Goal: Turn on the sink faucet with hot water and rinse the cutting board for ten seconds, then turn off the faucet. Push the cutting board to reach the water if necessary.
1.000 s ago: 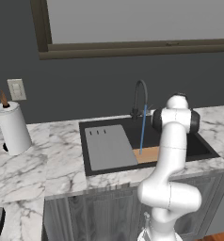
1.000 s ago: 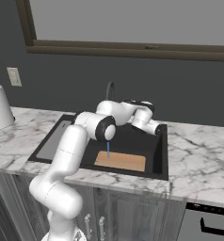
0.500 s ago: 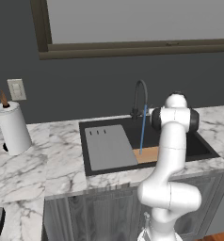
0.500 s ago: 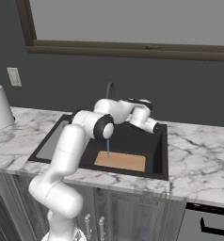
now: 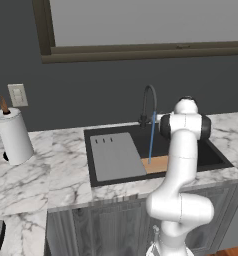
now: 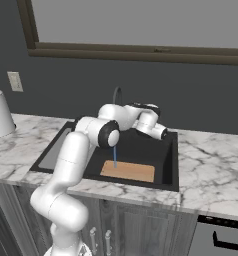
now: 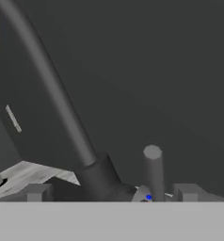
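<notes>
Water (image 5: 151,137) is running: a thin pale blue stream drops from the sink faucet (image 5: 149,102) onto the near left part of the cutting board (image 6: 128,171), which lies flat on the floor of the sink (image 6: 170,150), beside a grey slotted panel (image 5: 116,156).

Jaws (image 7: 111,194) stand wide open, holding nothing. In the hand view the two tips rise on either side of the faucet's dark base, and the small upright handle (image 7: 153,172) stands between them, nearer the right tip. Contact cannot be told.

Risks, as judged:
- Handle sits off-centre; a sideways sweep with open jaws could slide past it or knock it only partway, leaving a trickle.
- Pushing the wrong way would change temperature rather than stop the flow.
- The forearm crosses above the basin close to the spout; a wide swing may strike the gooseneck.
- Shutting off too early would cut the rinse short.
</notes>
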